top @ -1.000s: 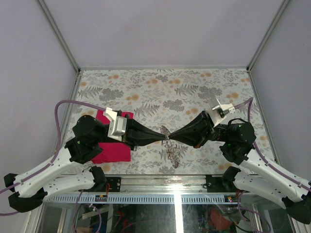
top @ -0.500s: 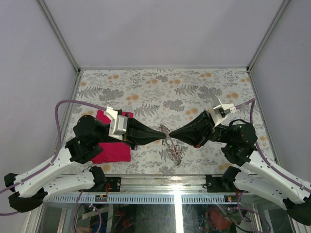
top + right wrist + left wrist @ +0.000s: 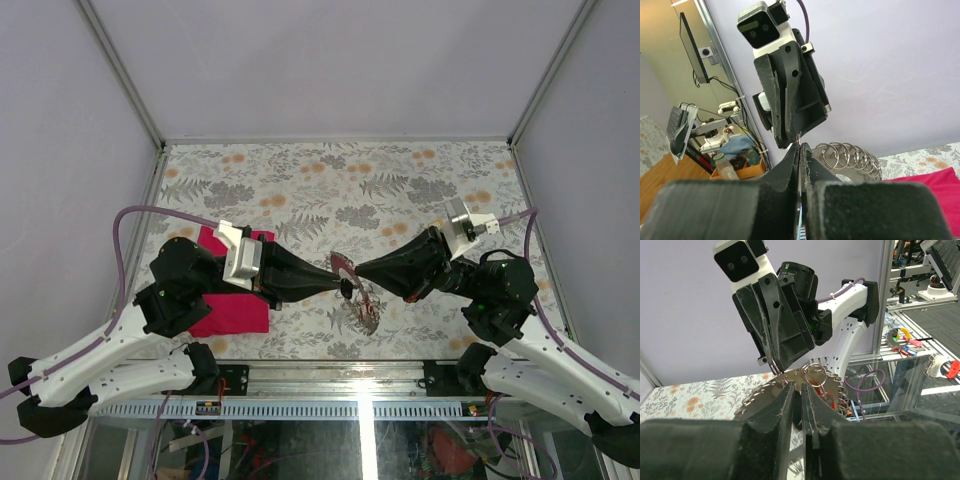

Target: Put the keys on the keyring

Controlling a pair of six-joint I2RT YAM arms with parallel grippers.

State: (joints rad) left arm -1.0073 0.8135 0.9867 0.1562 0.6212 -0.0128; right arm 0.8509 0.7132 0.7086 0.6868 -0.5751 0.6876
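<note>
Right gripper [image 3: 359, 268] is clamping the silvery looped metal keyring [image 3: 847, 156]; left gripper [image 3: 347, 288], apart-or-together unclear, should be steadying gently.

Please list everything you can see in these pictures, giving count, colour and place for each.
keyring: one, silvery bunch of wire loops, between the tips of the two arms, over the near middle of the table.
keys: count unclear, one black head shows, at the left fingertips beside the loops.
cloth: one, magenta, flat on the table, partly under the left arm.
table: one, with a grey and orange floral cover.
left arm: one, white and black, reaching in from the near left.
right arm: one, white and black, reaching in from the near right.
left fingers: two, black, a narrow gap between them, tips at the keyring.
right fingers: two, black, shut on a loop of the keyring.
</note>
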